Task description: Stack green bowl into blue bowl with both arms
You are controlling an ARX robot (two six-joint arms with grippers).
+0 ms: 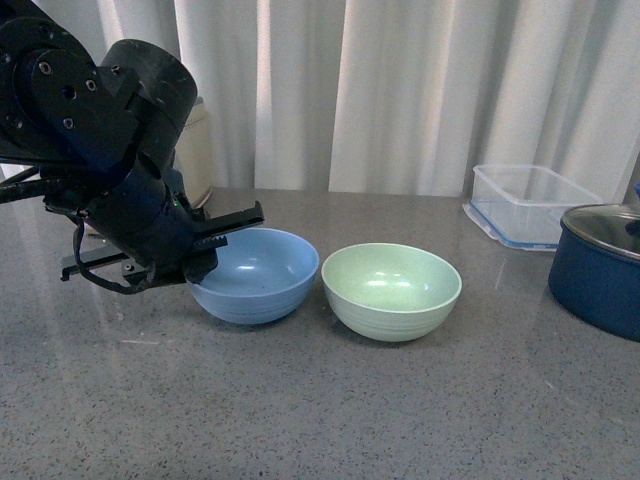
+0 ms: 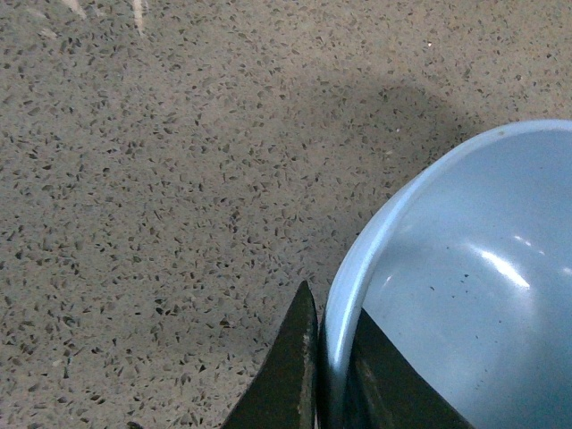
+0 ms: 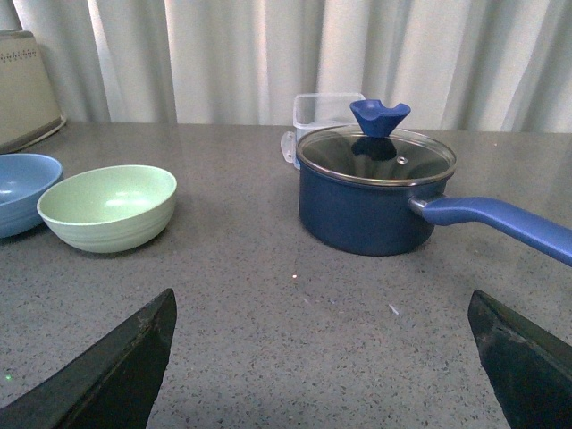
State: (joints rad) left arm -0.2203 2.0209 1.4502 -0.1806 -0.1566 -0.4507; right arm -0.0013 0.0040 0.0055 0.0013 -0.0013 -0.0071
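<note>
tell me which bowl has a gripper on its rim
The blue bowl: the left gripper grips its rim, one finger inside and one outside. The green bowl beside it stands free.

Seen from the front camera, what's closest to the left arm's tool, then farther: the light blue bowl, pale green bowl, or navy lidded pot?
1. Round light blue matte bowl: at the left, its rim pinched by the left tool.
2. Round pale green matte bowl: centre, just right of the blue one.
3. Dark navy pot with glass lid: far right edge.
</note>
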